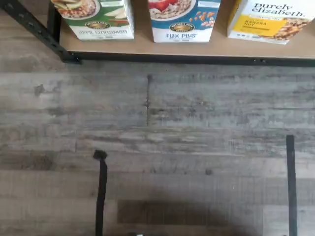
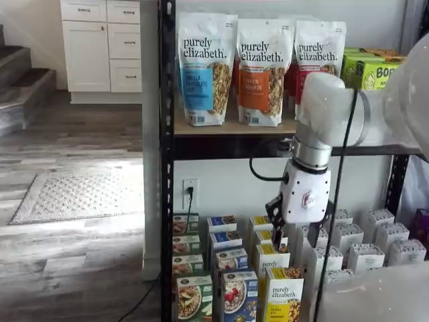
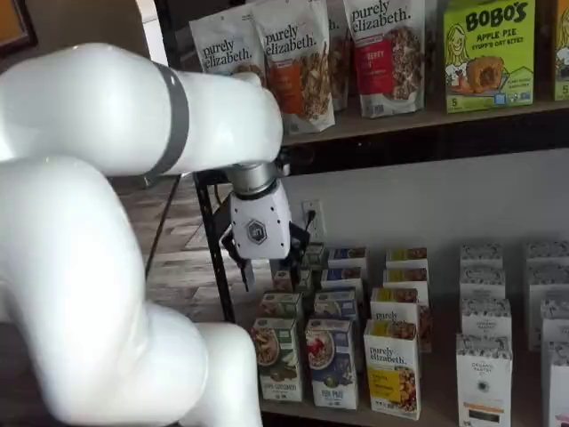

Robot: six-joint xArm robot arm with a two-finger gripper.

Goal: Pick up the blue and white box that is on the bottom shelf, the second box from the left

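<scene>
We see the blue and white box [image 2: 238,296] standing upright on the bottom shelf [image 3: 427,414], its long axis vertical and its printed front, with the bowl of red berries, facing out toward the room. In both shelf views it sits at the front of its row, between the green-and-white carton [image 2: 193,298] on one side and the yellow-and-white carton [image 2: 283,295] on the other. The three fronts line up close to the shelf's front edge, and more boxes of the same kinds stand in rows behind them. In the wrist view we see only the lower part of the blue box, marked FLAX PLUS, with a clear strip of tan board showing between it and each neighbour. Its base sits a little back from the black front rail [image 1: 197,59].

In front of the rail the grey plank floor [image 1: 157,113] lies open. The rack's black post [image 2: 166,168] stands just beside the green-and-white carton, closing that side.

The gripper [image 3: 260,276] hangs over the floor in front of the shelf, clear of every box. Its white body shows plainly in both shelf views, and the black fingers show a plain gap between them; the jaws stand wide apart, and we see nothing held between them
</scene>
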